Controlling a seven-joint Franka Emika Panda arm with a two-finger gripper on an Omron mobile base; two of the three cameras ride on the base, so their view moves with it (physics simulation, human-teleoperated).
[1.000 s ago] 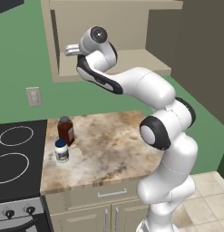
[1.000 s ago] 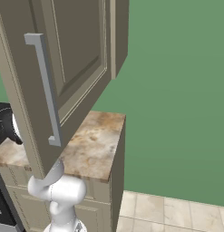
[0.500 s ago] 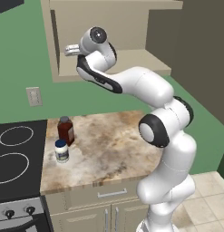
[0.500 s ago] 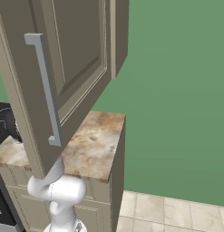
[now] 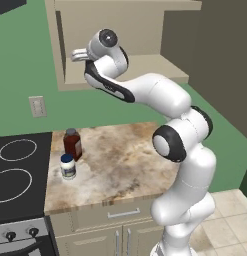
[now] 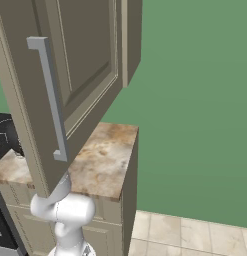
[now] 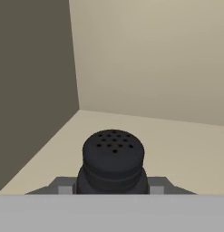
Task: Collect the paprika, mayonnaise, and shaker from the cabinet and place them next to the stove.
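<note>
Reaching up into the cabinet [image 5: 125,45], the arm has its hand [image 7: 112,190] clenched on the shaker [image 7: 113,161], one grey finger [image 7: 63,188] pressed to each flank of the little black body. From the hand's own camera the shaker sits dead centre between the fingers and right up against the hand, its perforated top facing the lens. Its long axis stands upright on the cabinet floor, close to the corner where the darker side wall meets the pale back wall. From the left side of the base, the wrist is at the cabinet's open front, near its left wall.

Down below the cabinet, the paprika [image 5: 72,144] and the mayonnaise [image 5: 68,166] already stand on the bench [image 5: 120,167], just beside the stove [image 5: 17,172], the mayonnaise in front of the paprika and close to it. So the shaker looks to be the last of the three to fetch.

My guess is the coming move is a lift and a straight pull back out of the cabinet mouth, since the shaker lies directly ahead of the hand with the walls close on one side.

No writing can be read; the labels on the jar and bottle are too small to make out.
</note>
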